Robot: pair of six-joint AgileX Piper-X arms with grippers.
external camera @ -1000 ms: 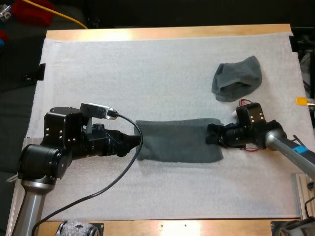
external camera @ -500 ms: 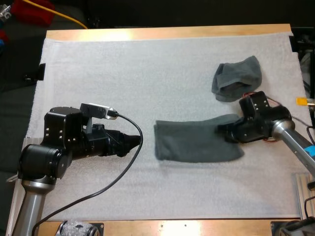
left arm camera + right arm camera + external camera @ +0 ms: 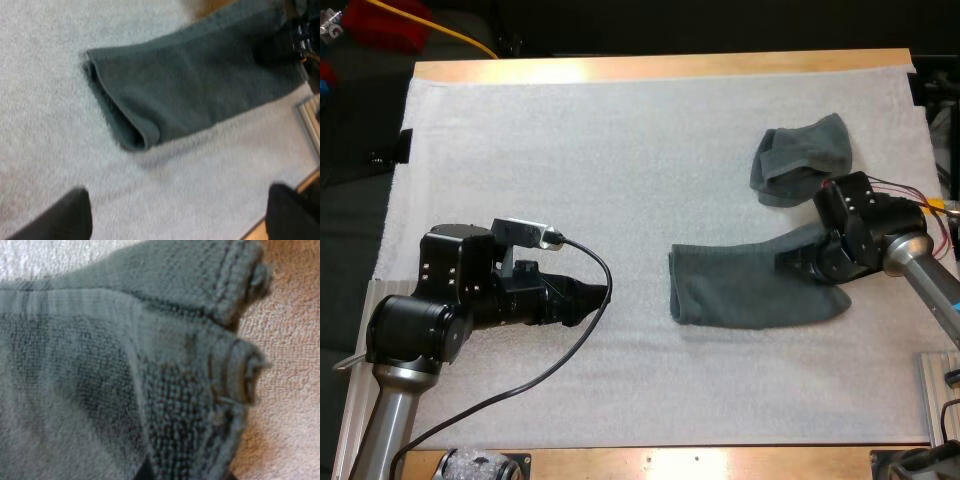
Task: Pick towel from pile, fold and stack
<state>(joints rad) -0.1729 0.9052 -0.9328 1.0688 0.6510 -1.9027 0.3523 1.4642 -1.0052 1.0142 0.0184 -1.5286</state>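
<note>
Your right hand [image 3: 792, 262] sits at the right of the high view, closed on the right end of the folded towel [image 3: 745, 298]. That end rises off the white mat [image 3: 570, 150] toward the hand, and the rest of the dark grey-green towel lies flat in a long strip running left to about the middle of the frame. The right wrist view looks straight at the gripped end, where two thick hemmed layers are bunched together with the mat just beside them. Your left hand [image 3: 598, 296] is at the lower left of the high view. It is held high over the mat, points right toward the towel's free end and is well apart from it. Its two fingers [image 3: 55, 217] stand wide apart over bare mat and hold nothing. Past them the towel's doubled, rounded end faces the hand. The crumpled towel [image 3: 802, 160] rests on the mat at the upper right, just above your right hand and not touching the folded one. The desk [image 3: 660, 66] shows as a wooden strip along the mat's far edge.
</note>
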